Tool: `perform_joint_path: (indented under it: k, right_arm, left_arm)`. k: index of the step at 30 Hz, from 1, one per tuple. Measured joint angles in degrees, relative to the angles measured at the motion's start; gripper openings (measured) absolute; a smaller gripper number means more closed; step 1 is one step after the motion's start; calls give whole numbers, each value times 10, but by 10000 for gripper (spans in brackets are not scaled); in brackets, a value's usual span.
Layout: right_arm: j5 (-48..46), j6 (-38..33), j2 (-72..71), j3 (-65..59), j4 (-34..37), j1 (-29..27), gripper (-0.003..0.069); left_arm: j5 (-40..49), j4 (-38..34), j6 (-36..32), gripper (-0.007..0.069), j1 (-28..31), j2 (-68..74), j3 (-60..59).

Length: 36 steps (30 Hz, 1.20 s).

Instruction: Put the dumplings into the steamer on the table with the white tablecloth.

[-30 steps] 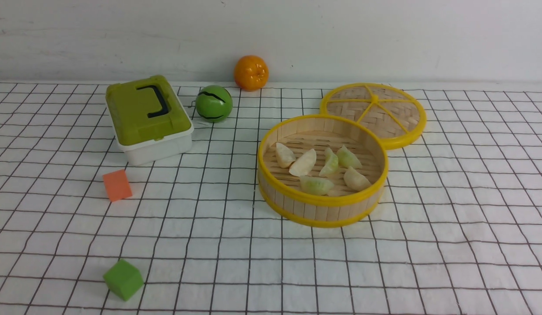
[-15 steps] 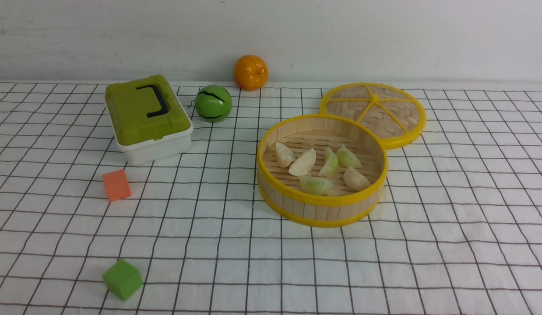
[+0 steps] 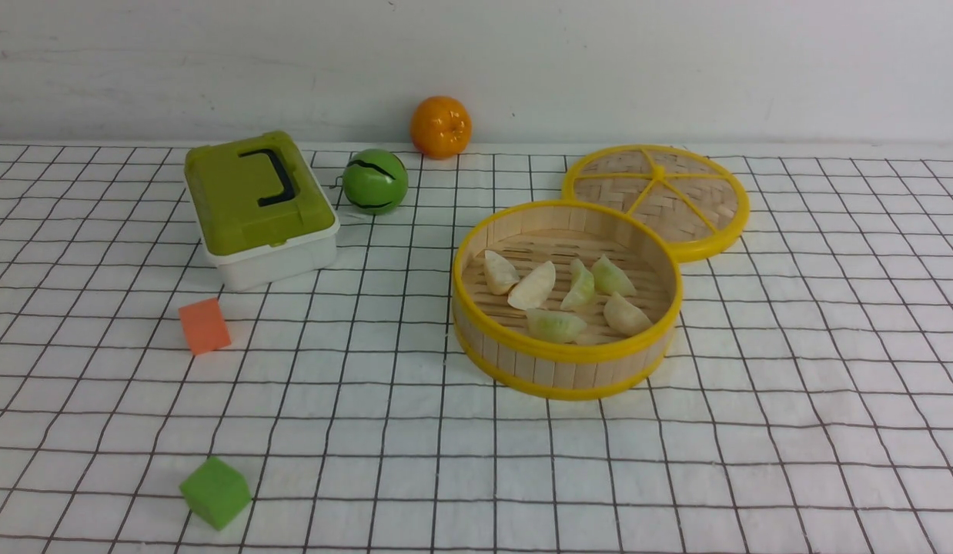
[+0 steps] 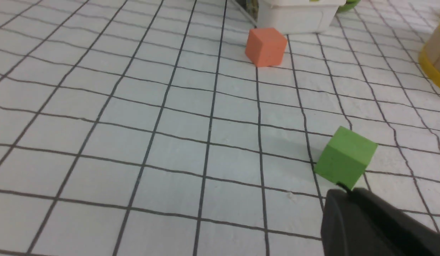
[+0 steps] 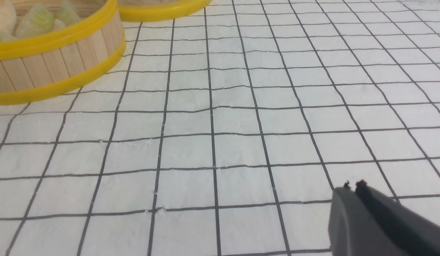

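Resting closed and empty-handed, the left gripper [image 4: 344, 190] hangs low over the white grid-printed tablecloth [image 3: 792, 431], its fingers pressed together just beside a green foam cube [image 4: 346, 156]. The right gripper [image 5: 352, 185] likewise shows its fingers almost together, holding nothing, above bare cloth to the right of the round bamboo steamer with yellow rims [image 3: 566, 369]. All six crescent-shaped dumplings, cream and pale green [image 3: 565, 296], lie on the slatted floor inside, so the task looks complete. The woven lid [image 3: 656, 196] lies flat behind the steamer, to the right, likely parked to keep the basket open.
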<state>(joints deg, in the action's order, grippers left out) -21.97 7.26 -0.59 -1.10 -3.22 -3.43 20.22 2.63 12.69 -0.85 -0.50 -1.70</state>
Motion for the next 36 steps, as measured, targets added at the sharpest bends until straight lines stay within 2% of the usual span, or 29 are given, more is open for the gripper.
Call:
perform_joint_path:
  k: [7,36]
  right_arm:
    - [0,0,0,0,0,0,31]
    - [0,0,0,0,0,0,72]
  left_arm:
    - [3,1,0,-13,42,0,0]
    - [-1,0,0,-13,43,0,0]
